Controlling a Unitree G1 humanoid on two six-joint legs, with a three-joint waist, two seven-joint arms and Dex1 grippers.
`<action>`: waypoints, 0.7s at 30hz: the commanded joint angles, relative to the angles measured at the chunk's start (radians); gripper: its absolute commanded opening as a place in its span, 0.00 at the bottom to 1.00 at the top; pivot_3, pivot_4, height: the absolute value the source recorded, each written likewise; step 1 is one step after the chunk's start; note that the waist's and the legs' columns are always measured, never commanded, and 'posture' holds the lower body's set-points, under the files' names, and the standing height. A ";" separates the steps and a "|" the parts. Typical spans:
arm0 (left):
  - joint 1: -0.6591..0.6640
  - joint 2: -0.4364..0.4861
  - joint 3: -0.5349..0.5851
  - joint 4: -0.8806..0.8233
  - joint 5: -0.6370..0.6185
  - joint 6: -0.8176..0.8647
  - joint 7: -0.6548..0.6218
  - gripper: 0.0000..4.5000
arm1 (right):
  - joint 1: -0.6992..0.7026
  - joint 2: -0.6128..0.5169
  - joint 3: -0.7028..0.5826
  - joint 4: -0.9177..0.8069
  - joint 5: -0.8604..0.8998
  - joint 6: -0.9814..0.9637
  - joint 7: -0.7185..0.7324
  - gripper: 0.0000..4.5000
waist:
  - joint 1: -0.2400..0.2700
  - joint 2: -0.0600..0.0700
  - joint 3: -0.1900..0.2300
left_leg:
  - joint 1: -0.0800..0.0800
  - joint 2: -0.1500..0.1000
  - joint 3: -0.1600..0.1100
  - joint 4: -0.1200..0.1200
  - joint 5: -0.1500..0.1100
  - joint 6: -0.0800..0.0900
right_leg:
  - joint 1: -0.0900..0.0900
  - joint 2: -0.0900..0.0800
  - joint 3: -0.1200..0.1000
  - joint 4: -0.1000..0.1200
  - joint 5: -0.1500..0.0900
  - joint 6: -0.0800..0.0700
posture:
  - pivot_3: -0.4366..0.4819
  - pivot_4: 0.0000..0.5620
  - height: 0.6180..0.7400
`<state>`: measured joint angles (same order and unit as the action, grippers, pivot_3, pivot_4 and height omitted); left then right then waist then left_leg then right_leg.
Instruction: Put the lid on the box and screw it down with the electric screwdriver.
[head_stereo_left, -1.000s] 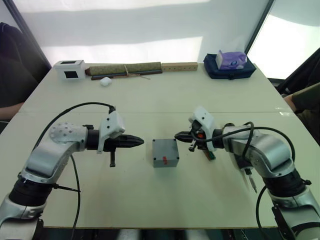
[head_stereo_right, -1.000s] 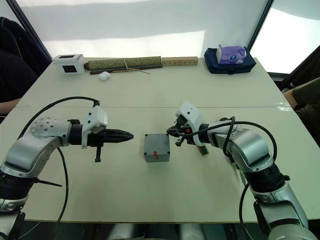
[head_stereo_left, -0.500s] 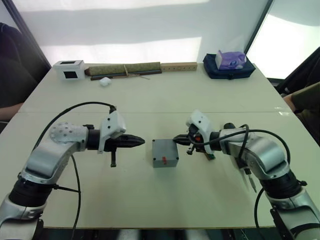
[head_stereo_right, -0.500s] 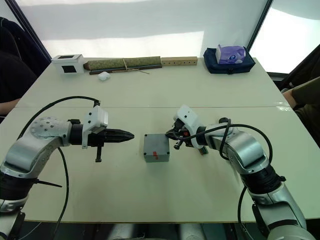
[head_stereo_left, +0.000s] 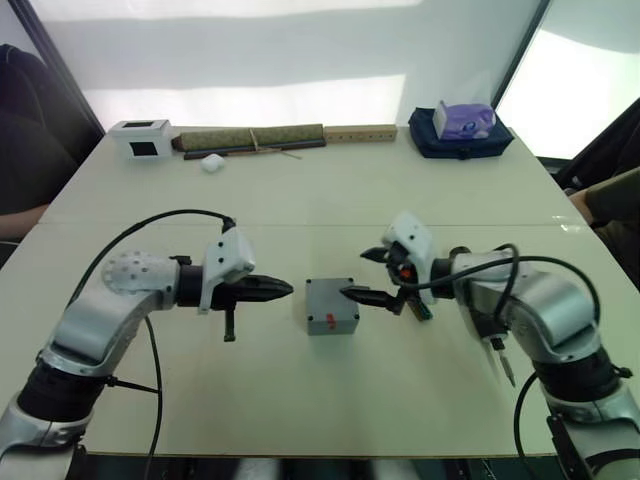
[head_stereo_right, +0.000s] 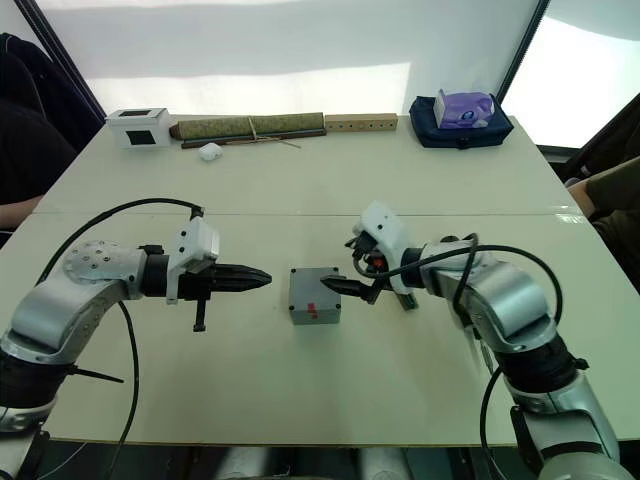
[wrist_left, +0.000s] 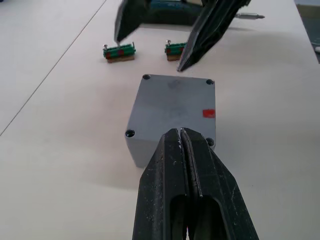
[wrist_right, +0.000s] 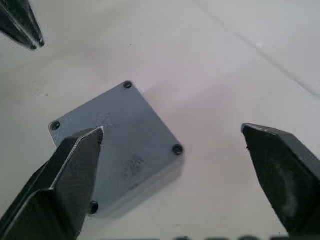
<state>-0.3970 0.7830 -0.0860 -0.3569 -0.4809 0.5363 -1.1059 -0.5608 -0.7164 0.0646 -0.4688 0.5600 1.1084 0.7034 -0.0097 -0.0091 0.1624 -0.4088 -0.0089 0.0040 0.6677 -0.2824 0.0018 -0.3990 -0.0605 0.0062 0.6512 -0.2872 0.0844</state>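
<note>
The pale flat surface (head_stereo_left: 300, 390) is carrying the small grey square box (head_stereo_left: 331, 305) between both arms. The right gripper (head_stereo_left: 367, 276) is hovering just beside it, fingers spread wide. The left gripper (head_stereo_left: 284, 290) is pointing at it, fingers pressed together.

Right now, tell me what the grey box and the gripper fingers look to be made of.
The grey box: likely moulded plastic or painted cast metal; a matte, even grey face with rounded corners and recessed dark corner screws. The look leaves it open.
The left gripper's fingers: probably hard black plastic, semi-gloss, with faint sheen along the edges.
</note>
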 joint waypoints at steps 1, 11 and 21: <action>-0.027 -0.011 0.011 -0.027 -0.033 -0.007 -0.017 0.00 | -0.019 -0.075 -0.116 -0.068 0.048 0.096 -0.012 1.00 | -0.001 0.000 0.000 | 0.000 0.000 0.000 0.000 0.000 0.000 | 0.000 0.000 0.000 0.000 0.000 0.000 | 0.48 0.27 1.00; -0.180 -0.113 -0.055 0.054 -0.031 -0.060 -0.086 0.00 | -0.064 -0.434 -0.091 0.073 0.084 0.499 -0.017 1.00 | -0.007 0.003 0.002 | -0.001 0.000 0.000 -0.001 0.000 0.000 | 0.000 -0.001 0.000 -0.003 0.000 -0.001 | 0.48 0.27 1.00; -0.184 -0.150 -0.090 0.081 0.008 -0.136 -0.109 0.00 | -0.113 -0.464 0.083 0.363 0.208 0.506 -0.145 1.00 | -0.003 0.005 0.002 | -0.001 0.000 0.001 -0.001 0.000 0.000 | -0.001 0.000 0.000 -0.002 0.000 0.000 | 0.48 0.27 1.00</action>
<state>-0.5709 0.6329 -0.1810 -0.2507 -0.4702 0.4244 -1.2108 -0.6505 -1.2043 0.1218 -0.1674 0.7601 1.6082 0.6020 -0.0130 -0.0044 0.1648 -0.4096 -0.0090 0.0047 0.6665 -0.2824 0.0018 -0.3995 -0.0606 0.0061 0.6491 -0.2873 0.0840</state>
